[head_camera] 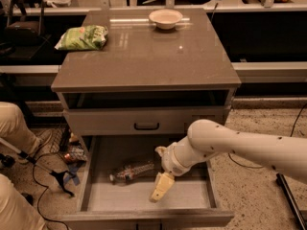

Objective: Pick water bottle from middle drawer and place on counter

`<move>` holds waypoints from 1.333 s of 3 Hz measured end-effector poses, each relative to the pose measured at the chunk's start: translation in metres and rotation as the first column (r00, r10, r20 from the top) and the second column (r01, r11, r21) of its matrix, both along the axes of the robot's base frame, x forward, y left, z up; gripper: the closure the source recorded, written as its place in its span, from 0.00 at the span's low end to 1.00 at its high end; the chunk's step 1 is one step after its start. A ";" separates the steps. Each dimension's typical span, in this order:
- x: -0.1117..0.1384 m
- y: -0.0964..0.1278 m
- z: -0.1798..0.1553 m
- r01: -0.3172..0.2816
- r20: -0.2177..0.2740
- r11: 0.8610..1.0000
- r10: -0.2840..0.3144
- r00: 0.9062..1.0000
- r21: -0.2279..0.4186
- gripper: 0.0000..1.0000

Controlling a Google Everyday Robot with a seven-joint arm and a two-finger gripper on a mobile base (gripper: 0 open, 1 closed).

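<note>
The water bottle (132, 170) lies on its side on the floor of the open middle drawer (192, 198), left of centre, its cap end pointing left. My gripper (160, 187) hangs inside the drawer on a white arm reaching in from the right. It sits just right of and in front of the bottle's base, close to it but holding nothing. The counter (144, 56) is the glossy top of the cabinet above.
A green snack bag (82, 36) lies at the counter's back left and a white bowl (165, 18) at the back centre. A closed drawer front with a black handle (146, 126) sits above the open drawer. A person's legs (17, 128) and cables are at the left.
</note>
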State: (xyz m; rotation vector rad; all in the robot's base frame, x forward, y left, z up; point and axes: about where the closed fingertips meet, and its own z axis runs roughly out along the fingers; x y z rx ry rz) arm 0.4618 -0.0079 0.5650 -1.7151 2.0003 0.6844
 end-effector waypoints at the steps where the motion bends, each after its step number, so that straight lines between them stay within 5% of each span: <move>1: 0.017 0.006 -0.006 0.044 0.051 0.999 -0.045 0.998 0.020 0.00; 4: 0.042 0.023 -0.047 0.018 0.077 1.000 -0.017 0.997 -0.003 0.00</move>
